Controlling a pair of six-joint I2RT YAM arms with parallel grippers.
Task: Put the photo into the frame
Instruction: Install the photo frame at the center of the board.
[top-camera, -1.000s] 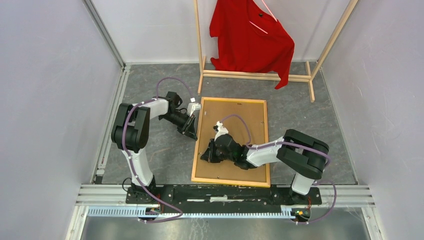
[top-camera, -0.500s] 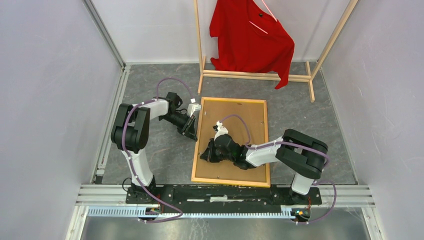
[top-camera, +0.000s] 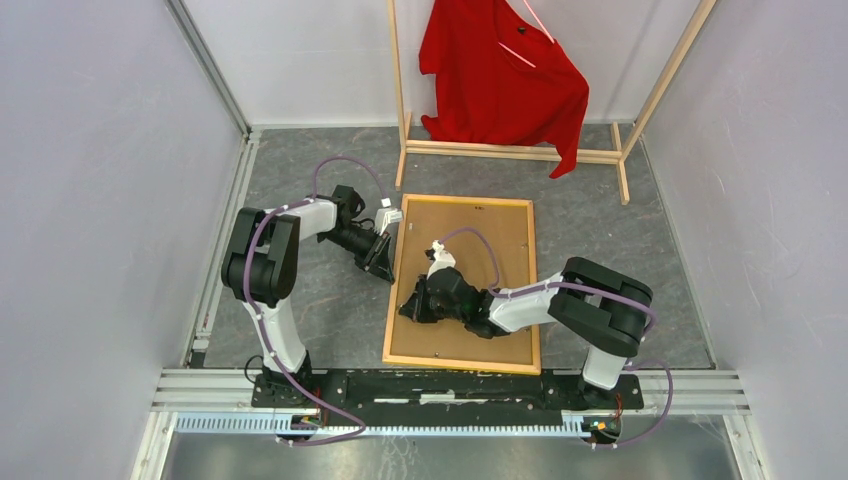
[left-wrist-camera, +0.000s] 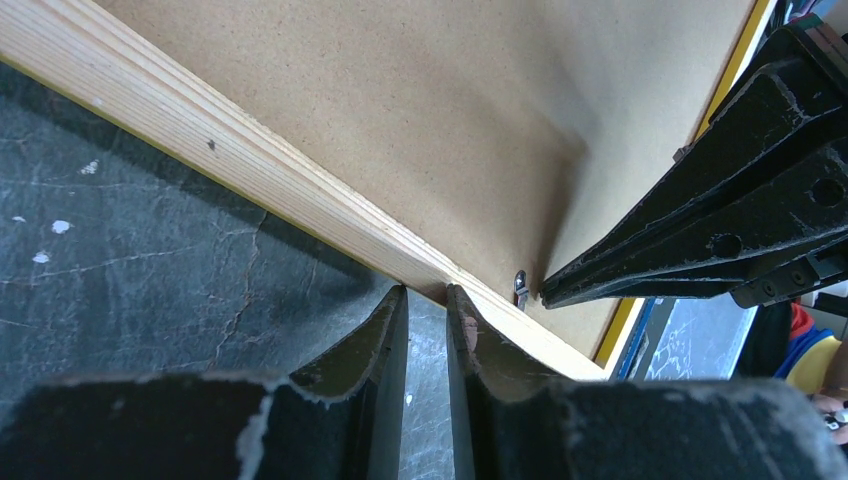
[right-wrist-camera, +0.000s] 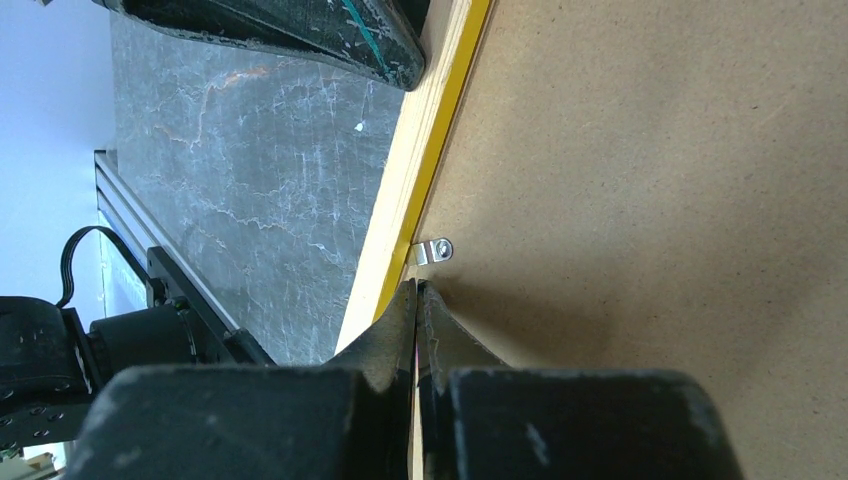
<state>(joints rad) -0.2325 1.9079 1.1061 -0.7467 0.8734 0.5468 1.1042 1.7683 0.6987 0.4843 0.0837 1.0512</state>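
Note:
The frame (top-camera: 392, 300) lies face down on the table, with its light wood back up and a brown backing board (top-camera: 480, 240) set inside it. The photo is hidden. My left gripper (top-camera: 385, 262) rests at the frame's left outer edge. In the left wrist view its tips (left-wrist-camera: 427, 290) touch the wood rim (left-wrist-camera: 200, 130), and bare table shows through the narrow gap between them. My right gripper (top-camera: 405, 312) is shut. Its tip (right-wrist-camera: 416, 285) presses on the board (right-wrist-camera: 650, 200) beside a small metal clip (right-wrist-camera: 434, 250) at the frame's inner left edge.
A wooden clothes rack (top-camera: 510, 152) with a red shirt (top-camera: 500, 70) stands at the back, just beyond the frame's far end. Grey walls close in on the left and right. A metal rail (top-camera: 450, 385) runs along the near edge by the arm bases.
My right gripper has edged slightly left toward the frame's inner left edge. The left gripper and the frame have not moved.

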